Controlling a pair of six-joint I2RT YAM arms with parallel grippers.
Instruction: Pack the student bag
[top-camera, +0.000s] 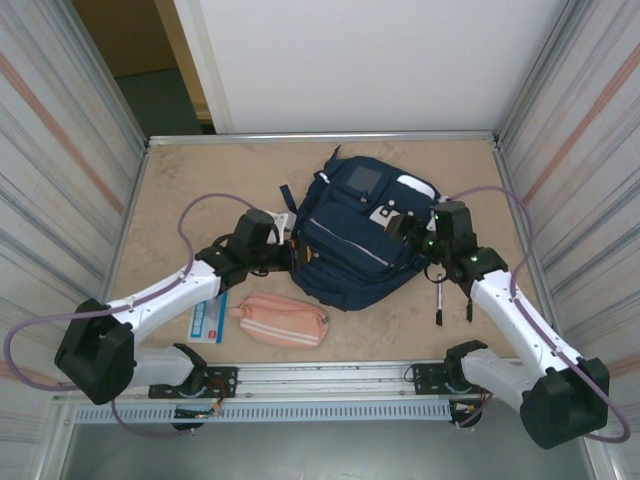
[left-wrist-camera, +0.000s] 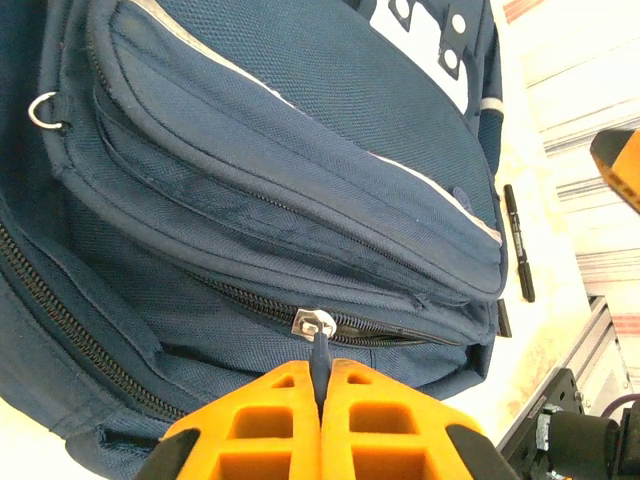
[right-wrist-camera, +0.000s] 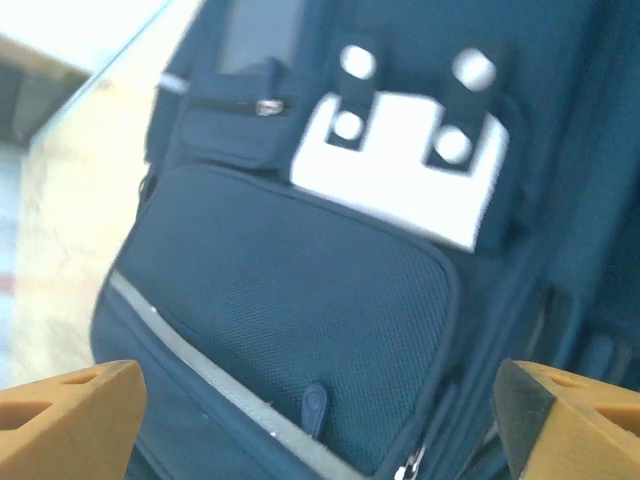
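Near the student bag (top-camera: 345, 265) lie a pink pouch (top-camera: 285, 320), card (top-camera: 210, 322) and pen (top-camera: 439, 303).

Table (top-camera: 180, 180): pale beige top, faint marbling, metal rail (top-camera: 330, 375) along near edge. Navy backpack (top-camera: 350, 250) lies flat at centre, front pockets up, top toward near edge. Pink pouch (top-camera: 285, 320) lies near backpack's near-left corner, close but apart. Blue-and-white card (top-camera: 209, 322) lies flat just left of pouch. Black pen (top-camera: 439, 303) lies on bare tabletop right of backpack, close to its lower right corner, pointing roughly toward near edge.
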